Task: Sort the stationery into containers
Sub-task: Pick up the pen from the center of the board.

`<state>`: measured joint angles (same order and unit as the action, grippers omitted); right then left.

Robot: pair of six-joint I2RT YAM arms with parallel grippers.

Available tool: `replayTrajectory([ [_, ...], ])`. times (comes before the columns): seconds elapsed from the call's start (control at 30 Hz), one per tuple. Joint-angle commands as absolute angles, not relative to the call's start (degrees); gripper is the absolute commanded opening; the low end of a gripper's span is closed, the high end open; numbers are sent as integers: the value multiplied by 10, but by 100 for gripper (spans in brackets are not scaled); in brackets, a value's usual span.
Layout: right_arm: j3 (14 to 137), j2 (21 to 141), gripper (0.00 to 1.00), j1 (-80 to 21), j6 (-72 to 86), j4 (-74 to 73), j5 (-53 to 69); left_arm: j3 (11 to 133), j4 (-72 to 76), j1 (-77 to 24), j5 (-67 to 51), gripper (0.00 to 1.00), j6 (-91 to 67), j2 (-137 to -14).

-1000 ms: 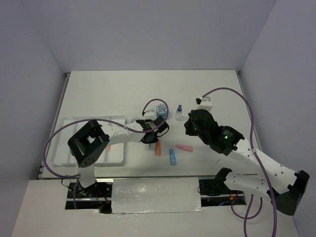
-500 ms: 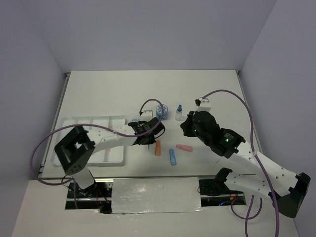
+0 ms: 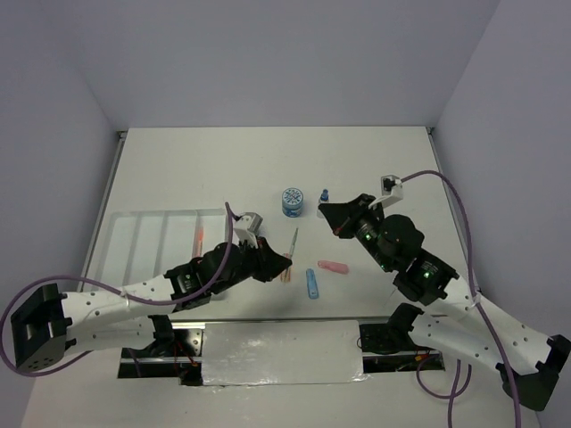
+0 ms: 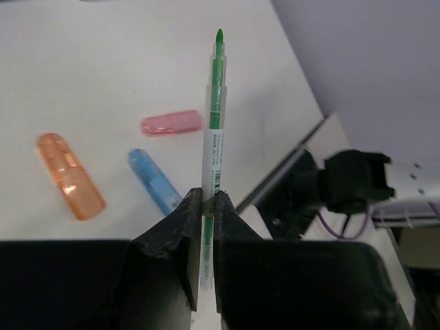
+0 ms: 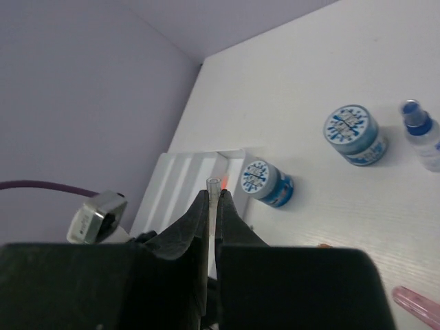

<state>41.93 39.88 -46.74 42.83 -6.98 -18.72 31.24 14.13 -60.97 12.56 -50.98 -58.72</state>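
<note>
- The left arm stretches low from the near left corner toward the middle of the white tabletop (image 3: 205, 160). The left end effector (image 4: 207, 199) is clamped on the thin green pen (image 4: 215, 117) near its blunt end. The pen lies crosswise to the fingers, sticking out on both sides, and appears clear of the surface.
- The short orange marker (image 4: 70, 175), short blue marker (image 4: 155, 181) and pink eraser (image 4: 172, 122) lie loose beneath and just right of the pen.
- The flat white divided plastic tray (image 3: 143, 245) lies to the left of the left end effector. Its compartments run near to far, roughly parallel to the pen's long axis. The carry so far looks more upward than sideways, with marked turning. A thin orange pen (image 3: 200, 237) lies in one of the tray's right-hand compartments. The left arm is the nearer to the tray.
- The right end effector (image 5: 214, 196) hangs farther back and is clenched. A thin clear tip shows between its fingers; what it is cannot be told.
</note>
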Motion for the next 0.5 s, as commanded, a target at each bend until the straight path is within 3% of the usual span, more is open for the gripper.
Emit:
replayTrajectory([
  [0.0,376,399,0,-483,435,71,-158,288,329,-626,40,0,-498,-562],
  [0.47,352,401,0,-500,411,103,-140,272,378,-636,9,0,-504,-549],
])
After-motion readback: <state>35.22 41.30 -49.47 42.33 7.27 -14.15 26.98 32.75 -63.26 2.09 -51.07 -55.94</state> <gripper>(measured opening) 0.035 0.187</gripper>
